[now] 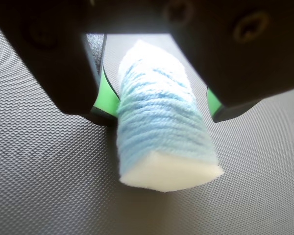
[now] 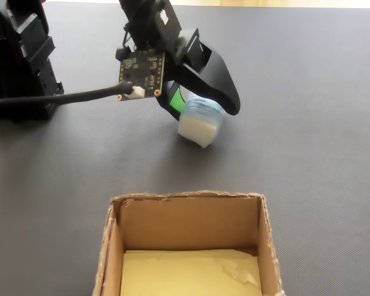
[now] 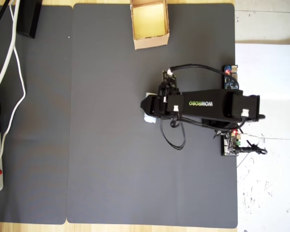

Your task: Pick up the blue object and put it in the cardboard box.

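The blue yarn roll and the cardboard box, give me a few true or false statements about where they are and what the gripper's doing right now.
1. The blue object lies between the two jaws of the gripper. True.
2. The blue object is already inside the cardboard box. False: it rests on the dark mat, apart from the box.
3. The cardboard box is empty. True: only its yellowish inside shows.
4. Both green pads press firmly on the roll. False: in the wrist view one pad touches it, while a gap shows at the other side.
5. In the overhead view the box sits at the bottom edge of the mat. False: it sits at the top edge.
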